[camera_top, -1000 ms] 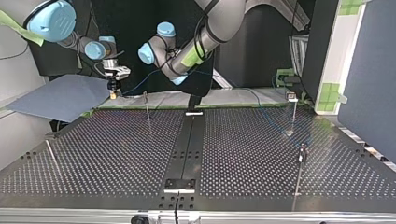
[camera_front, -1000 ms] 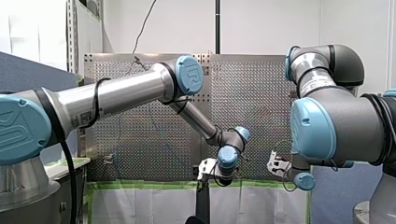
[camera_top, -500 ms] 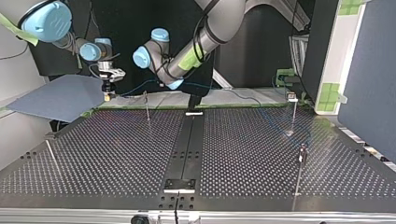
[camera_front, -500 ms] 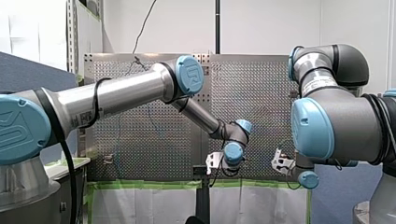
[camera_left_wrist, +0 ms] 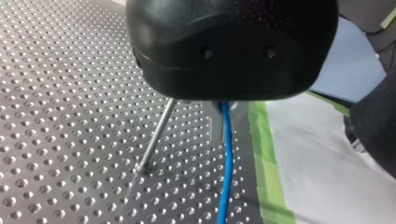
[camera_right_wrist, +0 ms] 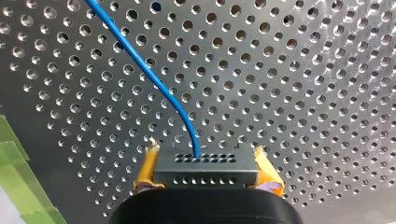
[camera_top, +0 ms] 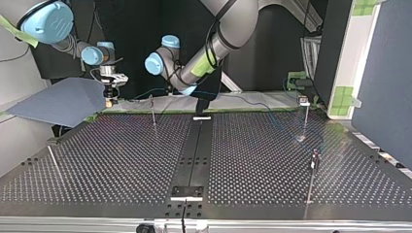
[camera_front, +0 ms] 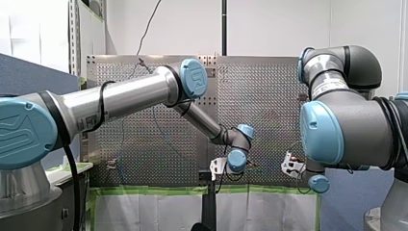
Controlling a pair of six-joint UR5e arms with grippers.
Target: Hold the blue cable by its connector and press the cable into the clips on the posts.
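Observation:
The blue cable leaves a black perforated connector, and my right gripper is shut on that connector with its yellow pads. In the top view this gripper hangs at the far left edge of the table. From there the cable runs right to my left gripper. In the left wrist view the cable passes out from under the black left gripper, which is shut on it, right beside a thin metal post. That post stands at the table's far edge.
More posts stand on the perforated table: one with a clip at the far right, one nearer, one at the left. A grey panel lies past the far left corner. Green tape edges the table.
My right gripper has carried the connector toward the top view's left and slightly lower. My left gripper shifted left along the cable, then back a little to the right.

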